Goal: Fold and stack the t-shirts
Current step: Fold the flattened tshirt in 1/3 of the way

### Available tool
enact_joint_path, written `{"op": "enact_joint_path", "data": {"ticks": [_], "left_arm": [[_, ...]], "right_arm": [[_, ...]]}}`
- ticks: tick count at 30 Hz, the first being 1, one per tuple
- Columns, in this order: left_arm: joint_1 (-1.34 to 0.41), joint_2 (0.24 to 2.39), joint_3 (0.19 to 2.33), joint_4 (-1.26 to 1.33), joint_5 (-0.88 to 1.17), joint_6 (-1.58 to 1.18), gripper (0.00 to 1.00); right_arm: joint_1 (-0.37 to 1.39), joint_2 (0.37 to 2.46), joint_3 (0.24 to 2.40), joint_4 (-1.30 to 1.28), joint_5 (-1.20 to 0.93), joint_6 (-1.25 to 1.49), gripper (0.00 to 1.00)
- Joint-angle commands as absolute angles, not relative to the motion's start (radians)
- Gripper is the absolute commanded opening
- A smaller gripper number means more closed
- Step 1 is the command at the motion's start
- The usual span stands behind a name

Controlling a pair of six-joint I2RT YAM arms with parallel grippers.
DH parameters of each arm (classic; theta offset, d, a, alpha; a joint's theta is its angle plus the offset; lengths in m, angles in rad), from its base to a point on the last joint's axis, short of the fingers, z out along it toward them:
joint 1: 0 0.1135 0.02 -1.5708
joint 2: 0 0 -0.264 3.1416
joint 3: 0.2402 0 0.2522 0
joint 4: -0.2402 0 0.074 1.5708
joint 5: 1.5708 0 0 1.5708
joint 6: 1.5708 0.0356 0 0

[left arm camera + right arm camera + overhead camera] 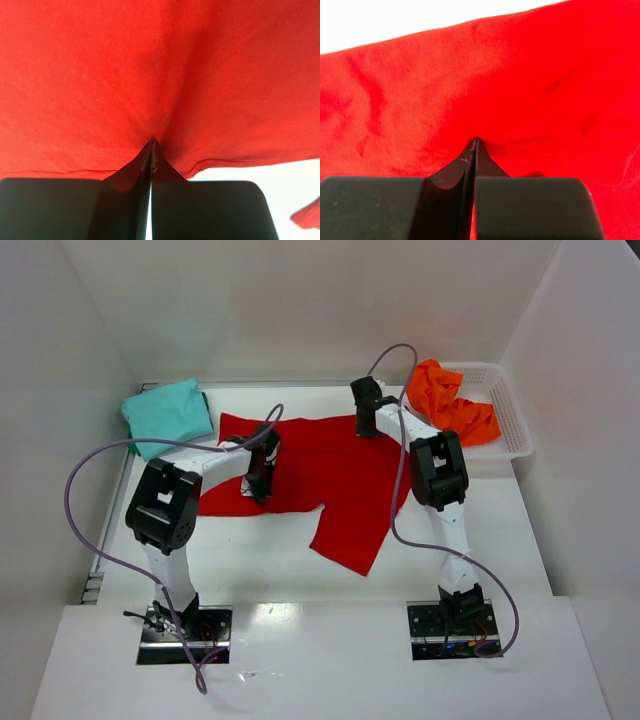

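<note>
overhead view: a red t-shirt [330, 465] lies spread, mostly flat, across the middle of the white bench [260, 570], with one flap of cloth reaching toward the near edge. the left arm [165, 505] bends in from the left and meets the shirt at its left part. the right arm [438, 470] reaches to the far edge of the shirt, near its right end. a teal t-shirt [168, 415] rests folded in the far left corner of the bench, near the red cloth and apart from both arms. an orange t-shirt [452, 402] sits crumpled in a white mesh basket [518, 435] at the far right corner, part of it spilling past the basket's left side.

left wrist view: the left fingers [131, 174] are pressed together with no visible gap at the tips. they pinch a fold of red cloth that puckers toward the point where they meet. the shirt's edge runs just beside them, with bare bench beyond it at the lower right.

right wrist view: the right fingers [454, 171] are likewise closed tight on the red t-shirt, with creases radiating from the pinch. the cloth edge and the white bench show along the top of the frame.
</note>
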State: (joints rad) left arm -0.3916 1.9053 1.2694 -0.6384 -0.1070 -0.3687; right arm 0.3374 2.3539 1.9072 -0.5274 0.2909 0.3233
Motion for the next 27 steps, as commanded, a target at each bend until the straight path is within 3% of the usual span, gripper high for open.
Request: {"op": "enact_joint_path", "data": {"ticks": [1,12,17,22,23,27], "left_arm": [[-0.445,1.913,1.169,-0.764,-0.012,-0.442,0.02],[-0.445,1.829,1.100,-0.795,-0.084,-0.526,0.02],[-0.381,1.815,1.176,-0.785,-0.129,-0.526,0.04],[-0.362,1.792,1.316,-0.764,-0.156,-0.503,0.21],[-0.353,1.792,1.371,-0.764,-0.156,-0.493,0.32],[-0.331,1.810,1.475,-0.744,-0.178,-0.456,0.49]], "right_arm": [[0.330,2.413,1.988,-0.549,0.284,0.299,0.00],[0.330,2.413,2.037,-0.558,0.252,0.270,0.02],[0.304,2.336,1.907,-0.535,0.282,0.261,0.02],[0.281,2.183,1.769,-0.479,0.249,0.270,0.02],[0.281,2.130,1.755,-0.469,0.227,0.270,0.03],[0.281,2.004,1.686,-0.451,0.145,0.270,0.13]]}}
